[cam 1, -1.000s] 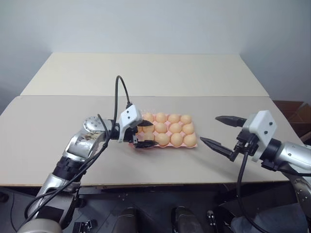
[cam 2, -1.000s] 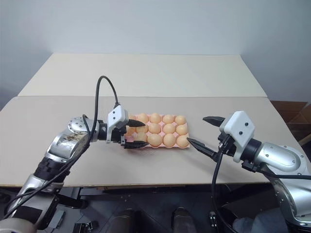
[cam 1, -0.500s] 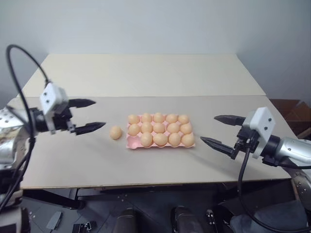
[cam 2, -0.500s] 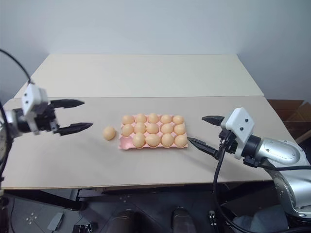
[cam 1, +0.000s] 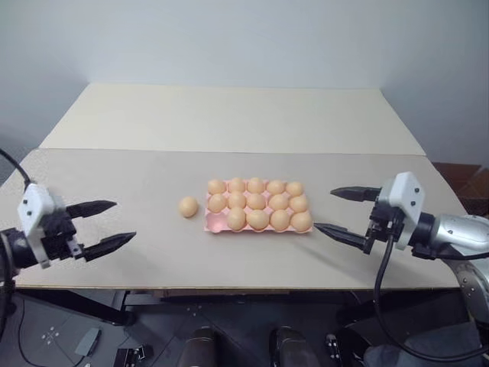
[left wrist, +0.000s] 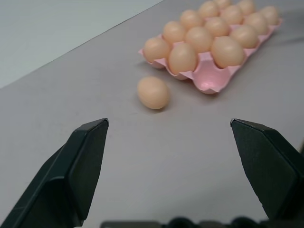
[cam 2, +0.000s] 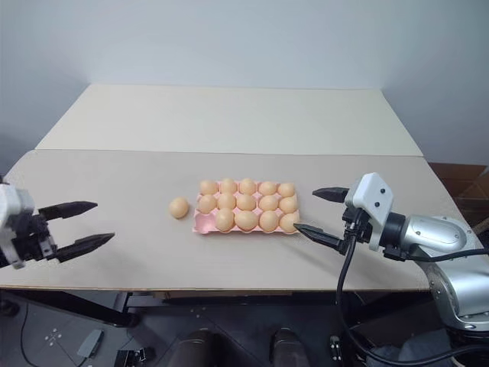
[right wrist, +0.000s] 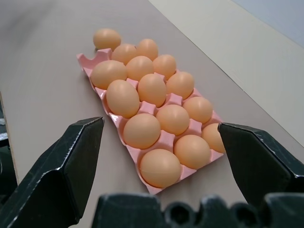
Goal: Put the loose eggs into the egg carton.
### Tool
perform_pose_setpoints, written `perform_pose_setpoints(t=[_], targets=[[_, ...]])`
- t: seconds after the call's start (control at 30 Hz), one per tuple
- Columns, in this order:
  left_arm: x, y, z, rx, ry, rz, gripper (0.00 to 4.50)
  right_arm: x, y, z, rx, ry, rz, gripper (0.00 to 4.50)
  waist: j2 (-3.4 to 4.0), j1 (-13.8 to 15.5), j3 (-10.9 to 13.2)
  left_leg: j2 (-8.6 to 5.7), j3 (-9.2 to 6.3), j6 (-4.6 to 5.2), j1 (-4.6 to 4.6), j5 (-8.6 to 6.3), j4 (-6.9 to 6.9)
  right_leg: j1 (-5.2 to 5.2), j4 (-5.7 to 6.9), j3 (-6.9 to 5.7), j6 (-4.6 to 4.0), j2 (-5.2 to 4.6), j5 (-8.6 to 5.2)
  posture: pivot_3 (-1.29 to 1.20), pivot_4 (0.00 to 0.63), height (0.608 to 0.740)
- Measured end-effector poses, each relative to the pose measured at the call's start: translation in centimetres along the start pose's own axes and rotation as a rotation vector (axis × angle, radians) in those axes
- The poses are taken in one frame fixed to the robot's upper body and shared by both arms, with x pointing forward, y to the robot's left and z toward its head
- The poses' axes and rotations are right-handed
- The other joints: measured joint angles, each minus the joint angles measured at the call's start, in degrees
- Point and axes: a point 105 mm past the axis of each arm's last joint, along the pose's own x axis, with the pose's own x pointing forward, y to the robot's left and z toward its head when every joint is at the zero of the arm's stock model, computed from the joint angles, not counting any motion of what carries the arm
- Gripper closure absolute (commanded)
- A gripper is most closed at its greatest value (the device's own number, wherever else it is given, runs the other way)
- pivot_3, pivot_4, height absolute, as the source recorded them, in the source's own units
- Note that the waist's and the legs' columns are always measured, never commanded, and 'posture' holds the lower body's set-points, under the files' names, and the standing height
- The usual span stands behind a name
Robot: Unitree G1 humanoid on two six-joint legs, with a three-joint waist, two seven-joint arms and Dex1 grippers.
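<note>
The left end effector [cam 1: 107, 225] is now well away from the egg carton [cam 1: 218, 224], out near the bench's left front edge, its fingers spread and empty. One loose egg [cam 1: 188, 206] now lies on the bench just left of the carton, whose near-left cup stands empty.

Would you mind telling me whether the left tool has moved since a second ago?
Yes. The left tool has pulled away from the egg carton, where it was a second ago, to the table's near left edge, leaving one loose egg beside the carton.
</note>
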Motion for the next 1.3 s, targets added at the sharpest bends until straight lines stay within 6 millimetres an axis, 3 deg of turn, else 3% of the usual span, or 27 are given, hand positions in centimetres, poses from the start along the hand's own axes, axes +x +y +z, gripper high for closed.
perform_pose_setpoints(t=[0.33, 0.47, 0.53, 0.8, 0.93, 1.13, 1.3], targets=[[10.0, 0.1, -0.2, -0.188, 0.066, 0.079, 0.02, -0.3, -0.2, 0.6, -0.030, -0.008, -0.024, 0.00, -0.08, -0.6, 0.0, -0.12, 0.01, 0.07, -0.17, -0.04, 0.00, -0.11, -0.06, 0.15, -0.20, 0.02, 0.30, 0.00, 0.150, 0.740], [12.2, 1.0, -2.0, -0.253, 0.162, 0.186, 0.02, -0.3, 0.0, 1.1, -0.047, -0.013, -0.034, 0.00, -0.11, -0.7, 0.0, -0.10, -0.01, 0.07, -0.12, -0.03, 0.00, -0.10, -0.05, 0.16, -0.19, 0.05, 0.32, 0.00, 0.150, 0.740], [12.8, 1.2, -2.8, -0.282, 0.197, 0.221, 0.43, -0.4, 0.0, 1.2, -0.051, -0.014, -0.041, 0.00, -0.11, -0.8, 0.0, -0.11, -0.02, 0.07, -0.13, -0.04, -0.01, -0.10, -0.06, 0.17, -0.19, 0.04, 0.31, 0.00, 0.150, 0.740], [13.6, 1.1, -3.4, -0.298, 0.229, 0.237, 2.80, -0.8, 0.4, 1.6, -0.046, -0.025, -0.047, 0.00, -0.12, -0.5, 0.0, -0.13, -0.03, 0.07, -0.16, -0.03, 0.00, -0.11, -0.06, 0.17, -0.19, 0.00, 0.32, 0.00, 0.150, 0.740], [12.5, 1.3, -2.7, -0.227, 0.205, 0.211, 2.88, -0.9, 0.5, 1.6, -0.042, -0.024, -0.061, 0.00, -0.12, -0.7, 0.0, -0.11, -0.02, 0.07, -0.17, -0.04, -0.02, -0.15, -0.07, 0.18, -0.19, 0.01, 0.31, 0.00, 0.150, 0.740], [8.6, 1.6, -0.1, -0.022, 0.104, 0.095, 2.88, -1.3, 0.9, 1.4, -0.039, -0.013, -0.081, 0.00, -0.11, -0.8, 0.0, -0.11, 0.05, 0.06, -0.13, -0.03, -0.04, -0.15, -0.08, 0.20, -0.22, -0.03, 0.30, 0.00, 0.150, 0.740], [7.6, -2.1, 3.6, 0.088, -0.056, -0.231, 2.88, -1.3, 0.7, 1.6, -0.046, -0.019, -0.093, 0.00, -0.10, -0.2, -0.1, -0.13, 0.09, 0.05, -0.13, -0.02, -0.01, -0.09, -0.16, 0.19, -0.22, -0.06, 0.30, 0.00, 0.150, 0.740]])
